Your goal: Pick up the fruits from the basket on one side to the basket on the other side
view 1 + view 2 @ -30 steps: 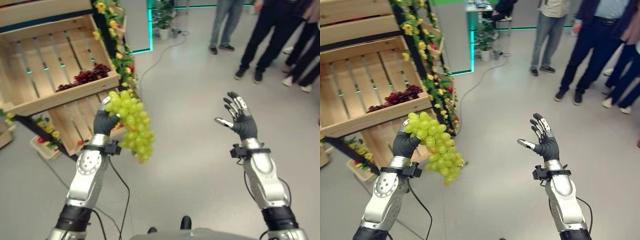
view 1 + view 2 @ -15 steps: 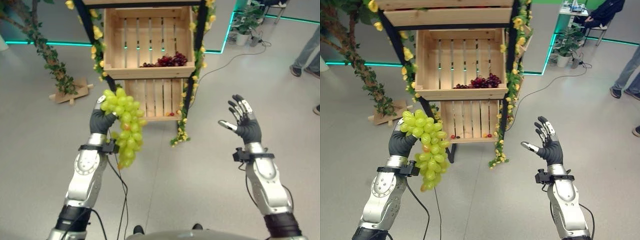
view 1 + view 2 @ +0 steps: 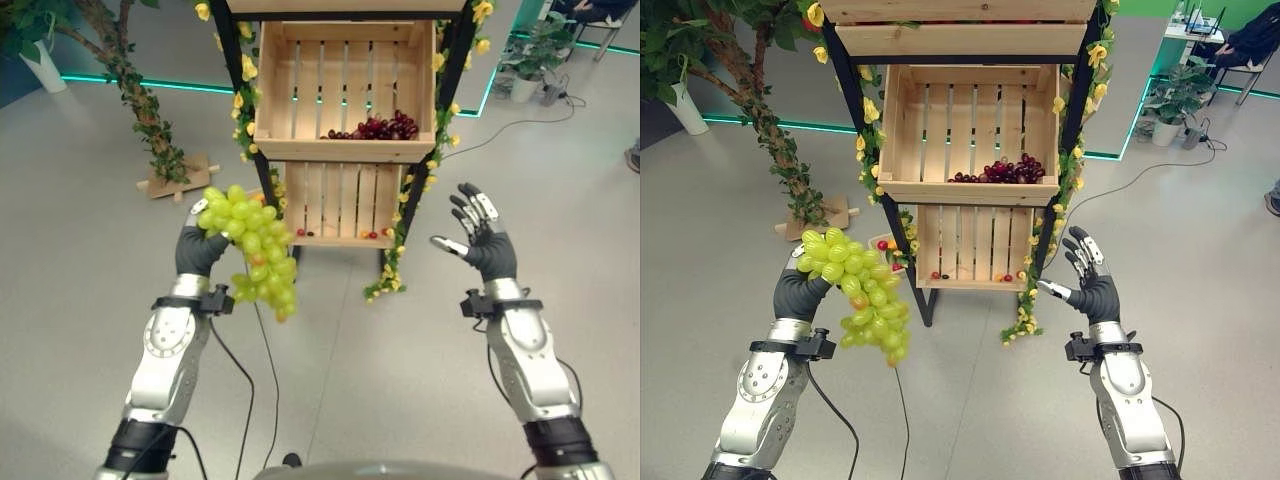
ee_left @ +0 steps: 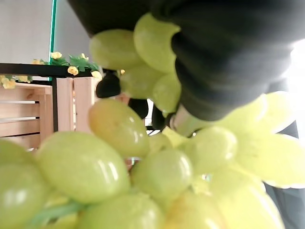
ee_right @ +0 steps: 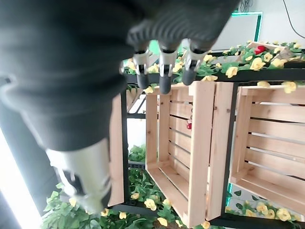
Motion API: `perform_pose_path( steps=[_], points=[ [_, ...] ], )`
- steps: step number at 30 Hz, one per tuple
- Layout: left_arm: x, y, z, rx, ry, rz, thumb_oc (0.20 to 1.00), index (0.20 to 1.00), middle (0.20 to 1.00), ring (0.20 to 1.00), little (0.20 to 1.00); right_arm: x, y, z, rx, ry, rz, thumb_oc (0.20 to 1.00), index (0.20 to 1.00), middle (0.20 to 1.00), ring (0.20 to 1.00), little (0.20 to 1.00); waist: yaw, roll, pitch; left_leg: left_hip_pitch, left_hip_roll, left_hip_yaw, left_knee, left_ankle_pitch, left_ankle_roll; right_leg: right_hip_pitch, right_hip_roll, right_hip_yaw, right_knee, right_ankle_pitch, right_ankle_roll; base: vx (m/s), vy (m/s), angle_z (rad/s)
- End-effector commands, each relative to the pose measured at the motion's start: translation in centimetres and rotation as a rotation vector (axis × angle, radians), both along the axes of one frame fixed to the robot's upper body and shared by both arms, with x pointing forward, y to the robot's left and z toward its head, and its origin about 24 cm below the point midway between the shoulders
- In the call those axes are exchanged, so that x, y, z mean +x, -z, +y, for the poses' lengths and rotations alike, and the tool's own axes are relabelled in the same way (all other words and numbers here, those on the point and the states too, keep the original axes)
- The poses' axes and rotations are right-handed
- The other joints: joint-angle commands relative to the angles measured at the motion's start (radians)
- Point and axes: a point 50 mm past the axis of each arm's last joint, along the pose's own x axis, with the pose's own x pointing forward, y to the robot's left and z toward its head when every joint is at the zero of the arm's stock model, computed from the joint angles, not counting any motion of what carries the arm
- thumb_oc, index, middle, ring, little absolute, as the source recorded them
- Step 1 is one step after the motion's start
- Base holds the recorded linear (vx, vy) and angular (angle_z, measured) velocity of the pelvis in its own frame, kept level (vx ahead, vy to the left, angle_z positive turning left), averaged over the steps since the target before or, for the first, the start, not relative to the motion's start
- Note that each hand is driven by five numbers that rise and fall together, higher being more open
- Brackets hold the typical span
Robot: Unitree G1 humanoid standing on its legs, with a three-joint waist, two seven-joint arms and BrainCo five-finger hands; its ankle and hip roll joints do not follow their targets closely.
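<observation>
Up at left centre of the head views, the left hand (image 3: 800, 293) is curled round the top of a bunch of green grapes (image 3: 862, 295), which hangs down beside its wrist, clear of the floor (image 3: 970, 400). Seen from the left wrist, the pale green berries crowd right against the dark cover of that hand.

At right centre, the right hand (image 3: 1092, 290) is raised with fingers spread and straight, thumb out to the side, holding nothing; its wrist view shows the dark-tipped fingers (image 5: 164, 71) extended toward the crates.

Ahead, in the upper middle of the frame, a black rack (image 3: 843, 110) trimmed with leaves and yellow flowers (image 3: 866, 110) carries wooden crates. The middle crate (image 3: 970, 135) is tilted toward the camera and holds dark red grapes (image 3: 1005, 172) along its front lip. Below it, a lower crate (image 3: 975, 245) has a few small red fruits at its bottom edge.

A leafy tree (image 3: 750, 90) stands at upper left, and a potted plant (image 3: 1175, 100) at upper right.
</observation>
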Motion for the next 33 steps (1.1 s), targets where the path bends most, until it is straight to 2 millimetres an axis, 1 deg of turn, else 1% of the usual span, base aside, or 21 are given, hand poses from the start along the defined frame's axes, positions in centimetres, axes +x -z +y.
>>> perform_pose_path(
  steps=[1, 3, 4, 5, 7, 8, 10, 11, 13, 16, 18, 19, 20, 21, 24, 26, 28, 29, 30, 31, 33],
  points=[
    [0.2, -5.0, 0.4, 0.085, -0.016, -0.244, 0.2, 0.2, 0.2, 0.2, 0.2, 0.9, -2.6, 1.0, -0.03, -0.046, -0.124, 1.0, 1.0, 1.0, 1.0, 1.0, -0.011, -0.003, 0.008, 0.018, -0.046, -0.039, 0.044, -0.095, 0.06, -0.003, -0.101, 0.043, 0.248, 0.061, 0.045, 0.16, 0.287, 0.16],
    [0.6, -5.0, 0.0, 0.091, -0.004, -0.242, 0.2, 0.2, 0.2, 0.2, 0.2, 1.0, -2.6, 0.4, -0.041, -0.029, -0.117, 1.0, 1.0, 1.0, 1.0, 1.0, -0.062, 0.018, 0.036, 0.062, -0.048, -0.083, 0.02, -0.099, 0.062, -0.154, 0.026, 0.165, 0.279, -0.015, 0.028, 0.19, 0.142, 0.15],
    [0.7, -5.0, 0.0, 0.091, -0.004, -0.243, 0.2, 0.2, 0.2, 0.2, 0.2, 1.0, -2.7, 0.4, -0.041, -0.03, -0.118, 1.0, 1.0, 1.0, 1.0, 1.0, -0.061, 0.02, 0.035, 0.059, -0.046, -0.081, 0.018, -0.094, 0.06, -0.156, 0.03, 0.164, 0.273, -0.01, 0.024, 0.27, -0.029, 0.25],
    [0.9, -5.3, -0.3, 0.098, 0.004, -0.252, 0.2, 0.2, 0.2, 0.2, 0.2, 0.8, -2.7, -0.3, -0.021, -0.012, -0.123, 1.0, 1.0, 1.0, 1.0, 1.0, -0.088, 0.01, 0.038, 0.086, -0.067, -0.111, -0.008, -0.101, 0.049, -0.204, 0.085, 0.188, 0.118, -0.011, 0.014, 0.2, -0.045, 0.3],
    [0.9, -5.4, -0.4, 0.106, 0.009, -0.256, 0.2, 0.2, 0.2, 0.2, 0.2, 0.6, -2.8, -0.4, -0.013, -0.005, -0.126, 1.0, 1.0, 1.0, 1.0, 1.0, -0.094, 0.008, 0.037, 0.096, -0.066, -0.122, -0.017, -0.106, 0.041, -0.196, 0.079, 0.175, 0.038, 0.008, 0.013, 0.24, -0.075, 0.18],
    [0.9, -5.5, -0.5, 0.109, 0.009, -0.258, 0.2, 0.2, 0.2, 0.2, 0.2, 0.6, -2.7, -0.6, -0.006, 0.002, -0.124, 1.0, 1.0, 1.0, 1.0, 1.0, -0.101, 0.011, 0.035, 0.112, -0.06, -0.128, -0.027, -0.117, 0.031, -0.191, 0.079, 0.161, -0.073, 0.043, 0.022, 0.29, -0.119, 0.48],
    [0.9, -5.5, -0.4, 0.112, 0.003, -0.259, 0.2, 0.2, 0.2, 0.2, 0.2, 0.5, -2.7, -0.8, -0.009, 0.016, -0.126, 1.0, 1.0, 1.0, 1.0, 1.0, -0.121, 0.01, 0.034, 0.129, -0.055, -0.137, -0.032, -0.128, 0.016, -0.238, 0.083, 0.194, -0.177, 0.097, 0.04, 0.4, -0.136, 0.49],
    [1.0, -5.5, -0.6, 0.111, 0.019, -0.261, 0.2, 0.2, 0.2, 0.2, 0.2, 0.3, -2.9, -1.0, -0.021, 0.029, -0.135, 1.0, 1.0, 1.0, 1.0, 1.0, -0.141, 0.014, 0.031, 0.167, -0.044, -0.146, -0.035, -0.153, 0.002, -0.242, 0.091, 0.263, -0.174, 0.102, 0.054, 0.35, -0.109, 0.24],
    [1.1, -5.4, -0.9, 0.106, 0.032, -0.259, 0.2, 0.2, 0.2, 0.2, 0.2, 0.2, -2.9, -1.1, -0.026, 0.033, -0.135, 1.0, 1.0, 1.0, 1.0, 1.0, -0.148, 0.006, 0.022, 0.18, -0.053, -0.151, -0.031, -0.167, 0.0, -0.239, 0.092, 0.27, -0.166, 0.116, 0.051, 0.38, -0.173, 0.59],
    [1.0, -5.3, -1.4, 0.084, 0.059, -0.264, 0.2, 0.2, 0.2, 0.2, 0.2, 0.1, -3.2, -1.4, -0.043, 0.021, -0.142, 1.0, 1.0, 1.0, 1.0, 1.0, -0.157, 0.023, 0.0, 0.191, -0.045, -0.175, 0.061, -0.204, -0.01, -0.201, 0.108, 0.242, -0.158, 0.121, 0.028, 0.36, -0.188, 0.47],
    [0.9, -5.1, -1.8, 0.054, 0.08, -0.26, 0.2, 0.2, 0.2, 0.2, 0.2, 0.0, -3.2, -1.5, -0.055, 0.011, -0.142, 1.0, 1.0, 1.0, 1.0, 1.0, -0.162, 0.037, 0.001, 0.154, -0.027, -0.183, 0.202, -0.135, -0.056, -0.159, 0.148, 0.236, -0.142, 0.087, -0.006, 0.39, -0.276, 0.29],
    [0.9, -5.1, -2.0, 0.034, 0.095, -0.259, 0.2, 0.2, 0.2, 0.2, 0.2, 0.0, -3.3, -1.5, -0.049, 0.001, -0.142, 1.0, 1.0, 1.0, 1.0, 1.0, -0.149, 0.035, 0.012, 0.074, -0.006, -0.189, 0.395, -0.011, -0.12, -0.101, 0.17, 0.22, -0.147, 0.047, -0.039, 0.27, -0.265, 0.16],
    [0.9, -5.2, -2.0, 0.034, 0.095, -0.26, 0.2, 0.2, 0.2, 0.2, 0.2, 0.0, -3.3, -1.5, -0.048, 0.001, -0.143, 1.0, 1.0, 1.0, 1.0, 1.0, -0.152, 0.031, 0.011, 0.067, -0.01, -0.192, 0.397, -0.006, -0.119, -0.103, 0.165, 0.217, -0.149, 0.052, -0.04, 0.36, -0.429, -0.02],
    [1.1, -5.5, -2.3, 0.023, 0.117, -0.267, 0.2, 0.2, 0.2, 0.2, 0.2, -0.2, -3.6, -1.6, -0.025, -0.005, -0.155, 1.0, 1.0, 1.0, 1.0, 1.0, -0.149, 0.001, 0.03, -0.008, 0.023, -0.157, 0.613, 0.084, -0.18, -0.039, 0.171, 0.207, -0.161, 0.022, -0.08, 0.14, -0.255, -0.12],
    [1.2, -5.7, -2.5, 0.017, 0.127, -0.271, 0.2, 0.2, 0.2, 0.2, 0.2, -0.3, -3.6, -1.9, -0.021, 0.014, -0.155, 1.0, 1.0, 1.0, 1.0, 1.0, -0.14, -0.032, 0.042, -0.085, 0.044, -0.094, 0.686, 0.079, -0.184, 0.007, 0.168, 0.19, -0.167, -0.009, -0.103, 0.22, -0.289, 0.15],
    [1.3, -5.7, -2.6, 0.018, 0.129, -0.267, 0.2, 0.2, 0.2, 0.2, 0.2, -0.4, -3.1, -2.2, -0.028, 0.036, -0.132, 1.0, 1.0, 1.0, 1.0, 1.0, -0.127, -0.037, 0.041, -0.15, 0.043, -0.081, 0.636, 0.052, -0.15, 0.047, 0.182, 0.186, -0.169, -0.034, -0.111, 0.29, -0.179, 0.22],
    [1.2, -5.3, -1.9, 0.04, 0.09, -0.252, 0.2, 0.2, 0.2, 0.2, 0.2, -0.1, -2.6, -1.7, -0.027, 0.025, -0.112, 1.0, 1.0, 1.0, 1.0, 1.0, -0.082, -0.034, 0.036, -0.241, -0.004, -0.115, 0.412, 0.009, -0.093, 0.1, 0.223, 0.211, -0.196, -0.057, -0.085, 0.4, -0.118, -0.03],
    [1.2, -5.3, -1.9, 0.04, 0.089, -0.253, 0.2, 0.2, 0.2, 0.2, 0.2, -0.1, -2.6, -1.7, -0.027, 0.025, -0.112, 1.0, 1.0, 1.0, 1.0, 1.0, -0.081, -0.036, 0.035, -0.239, -0.008, -0.112, 0.401, 0.018, -0.091, 0.097, 0.22, 0.212, -0.197, -0.054, -0.085, 0.53, -0.025, -0.51],
    [0.8, -5.1, -1.1, 0.057, 0.054, -0.248, 0.2, 0.2, 0.2, 0.2, 0.2, 0.1, -2.4, -1.4, -0.045, 0.009, -0.102, 1.0, 1.0, 1.0, 1.0, 1.0, -0.051, -0.019, 0.031, -0.239, 0.054, -0.164, 0.155, 0.103, -0.092, 0.131, 0.25, 0.242, -0.189, -0.086, -0.067, 0.29, 0.025, -0.59],
    [0.8, -5.1, -1.0, 0.057, 0.054, -0.247, 0.2, 0.2, 0.2, 0.2, 0.2, 0.1, -2.4, -1.4, -0.046, 0.009, -0.101, 1.0, 1.0, 1.0, 1.0, 1.0, -0.049, -0.02, 0.032, -0.226, 0.053, -0.161, 0.135, 0.112, -0.093, 0.133, 0.249, 0.244, -0.187, -0.087, -0.068, 0.47, 0.045, -1.09],
    [0.6, -5.2, -0.9, 0.073, 0.043, -0.251, 0.2, 0.2, 0.2, 0.2, 0.2, 0.0, -2.1, -1.5, -0.059, 0.013, -0.088, 1.0, 1.0, 1.0, 1.0, 1.0, -0.039, -0.016, 0.035, -0.216, 0.102, -0.147, 0.057, 0.157, -0.107, 0.173, 0.245, 0.251, -0.168, -0.115, -0.064, 0.35, 0.035, -0.96]
  ],
)
